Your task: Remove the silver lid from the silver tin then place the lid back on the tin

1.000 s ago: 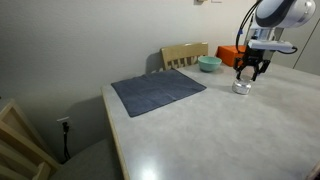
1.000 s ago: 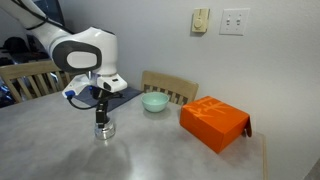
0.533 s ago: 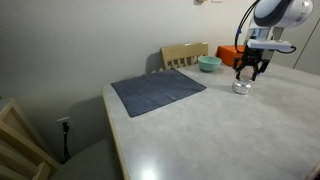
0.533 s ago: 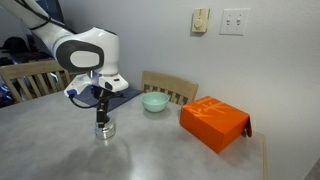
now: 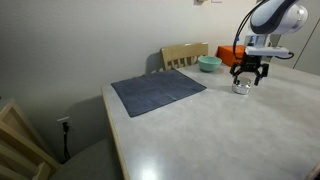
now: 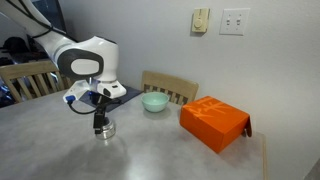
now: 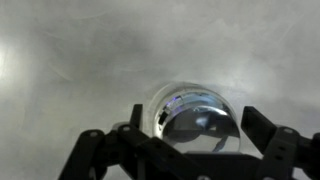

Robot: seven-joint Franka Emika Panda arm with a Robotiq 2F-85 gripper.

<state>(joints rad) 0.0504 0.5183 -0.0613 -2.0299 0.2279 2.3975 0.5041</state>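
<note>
Wrist view: my end effector (image 7: 192, 116) points straight down at the surface (image 7: 70, 60). Its two dark fingers (image 7: 135, 118) come in from the bottom edge and stand either side of the silver tin (image 7: 160, 104). The silver lid (image 7: 198, 122) looks seated on the tin, shiny and full of reflections. I cannot pick out the seam between them.

Jaws spread, about as wide as the tin. I cannot tell whether the pads touch its wall. Nothing lifted.

Both exterior views: my arm reaches in from above, the bulky white wrist joint (image 6: 85, 62) bent so the last link hangs vertical. The end effector (image 5: 248, 74) sits low over the tin (image 5: 241, 88), fingertips down at its top. The tin stands upright on the bare grey surface (image 5: 200, 130).

Surroundings: teal bowl (image 6: 154, 102) behind the tin, apart from it. Orange box (image 6: 214, 123) well off to one side. Dark grey cloth (image 5: 158, 92) lies flat nearer the surface's far end, well apart from the tin. Wooden chair back (image 5: 185, 53) behind the surface's edge.
</note>
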